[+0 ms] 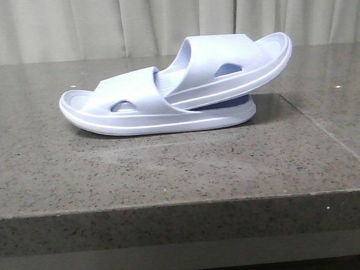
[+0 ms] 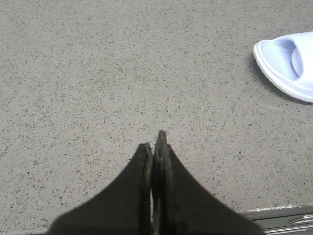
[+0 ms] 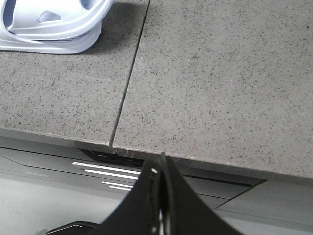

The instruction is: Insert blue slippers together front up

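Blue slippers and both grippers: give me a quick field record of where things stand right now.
lower slipper: flat on the table, toe to the left
upper slipper: heel tucked under the lower slipper's strap, front raised, tilted up to the right
left gripper: shut, empty, over bare table, apart from the slippers
right gripper: shut, empty, near the table's front edge

1. Two blue slippers: a lower slipper [image 1: 136,110] flat on the table and an upper slipper [image 1: 236,61] pushed under its strap.
2. One grey stone table [image 1: 170,166].
3. Two grippers: left gripper [image 2: 155,142], right gripper [image 3: 160,169].
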`<state>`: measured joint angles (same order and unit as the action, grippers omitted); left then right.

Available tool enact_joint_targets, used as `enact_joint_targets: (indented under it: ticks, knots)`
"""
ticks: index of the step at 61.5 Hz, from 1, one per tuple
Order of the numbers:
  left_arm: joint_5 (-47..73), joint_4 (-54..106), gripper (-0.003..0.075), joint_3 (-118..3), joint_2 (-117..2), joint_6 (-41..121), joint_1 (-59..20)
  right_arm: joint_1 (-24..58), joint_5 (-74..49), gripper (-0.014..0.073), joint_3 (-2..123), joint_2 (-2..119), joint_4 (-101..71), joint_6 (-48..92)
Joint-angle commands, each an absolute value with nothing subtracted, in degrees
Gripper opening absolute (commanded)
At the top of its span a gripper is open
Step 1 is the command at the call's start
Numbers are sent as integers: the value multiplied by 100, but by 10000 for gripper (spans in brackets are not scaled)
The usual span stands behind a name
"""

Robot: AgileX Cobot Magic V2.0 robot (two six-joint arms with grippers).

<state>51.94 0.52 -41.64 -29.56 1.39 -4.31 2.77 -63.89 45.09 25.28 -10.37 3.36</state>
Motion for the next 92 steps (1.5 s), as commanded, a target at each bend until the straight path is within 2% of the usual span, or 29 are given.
enact_joint_targets:
  ticks: [1,22,38,46,63,92]
  knots:
    - [4804,108,-20,-4302,-2979,138,-433,292,-6088,-118,4624,2569,-1092,338]
    - [4401,0,-20,-3882,-2293,119,-426,292,-6088,-118,4624,2569,-1092,338]
    - [1175,264,-20,-1824,-996,95,-426,292,-6088,-118,4624,2569,-1092,338]
    - [374,503,-20,-850,-408,95,-310,292,-6088,-118,4624,2569,-1092,338]
    - [0,527,-20,50,130,95,-125,292,-6095,-118,4624,2569,-1092,338]
    - [-171,511,-20,50,114,95,-125,292,-6094,-118,4624,2569,-1092,338]
